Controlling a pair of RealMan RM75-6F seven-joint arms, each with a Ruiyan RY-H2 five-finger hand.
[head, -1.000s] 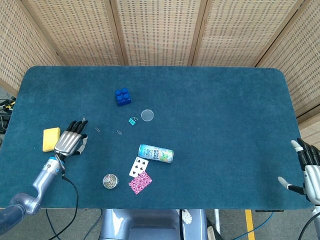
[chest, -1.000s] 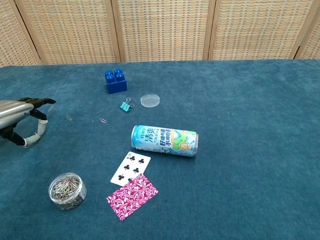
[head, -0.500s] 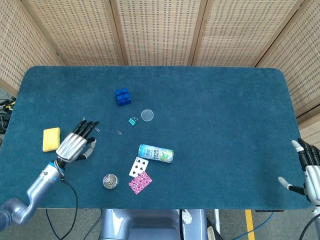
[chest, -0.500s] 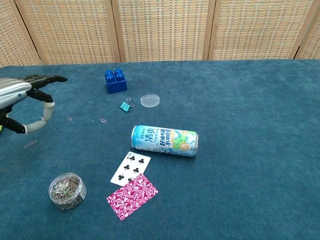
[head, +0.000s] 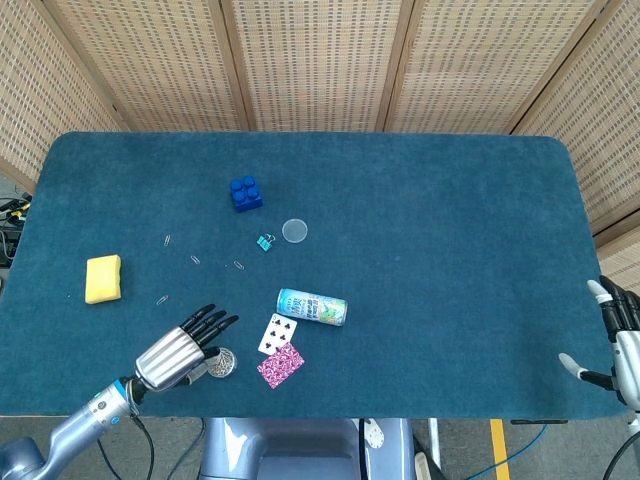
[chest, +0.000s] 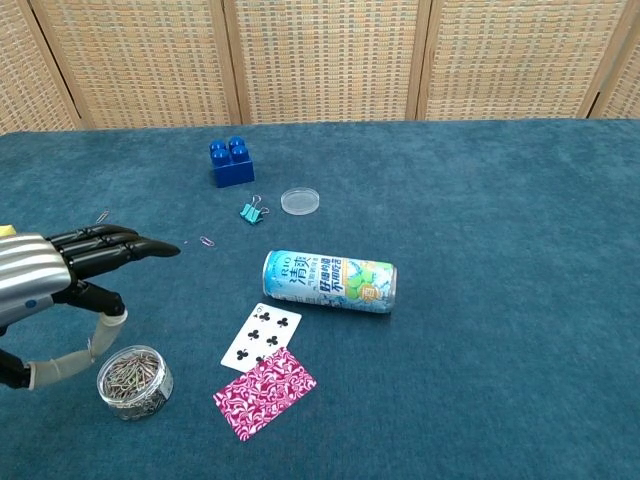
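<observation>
Here the left hand (head: 180, 352) points nearly sideways with fingers stretched out and together, holding nothing, just left of the small round clear jar of paper clips (chest: 134, 381), thumb curving down beside the jar's rim, a pose that suits a sideways grasp of something low and round. Taking the jar as landmark: just to its right lie a face-up black-suited playing card (chest: 261, 337) and a pink patterned card (chest: 264, 392), corners overlapping; beyond them a pale blue drink can (chest: 329, 282) rests on its side. Farther back sit a teal binder clip (head: 265, 242), a clear round lid (head: 294, 231) and a blue studded toy brick (head: 245, 193); loose paper clips (head: 195, 260) and a yellow sponge (head: 103, 278) lie to its left. The right hand (head: 620, 340) waits spread and empty, well apart at the far right edge. The bench (head: 450, 250) is covered in dark teal felt, backed by woven cane panels (head: 310, 60).
</observation>
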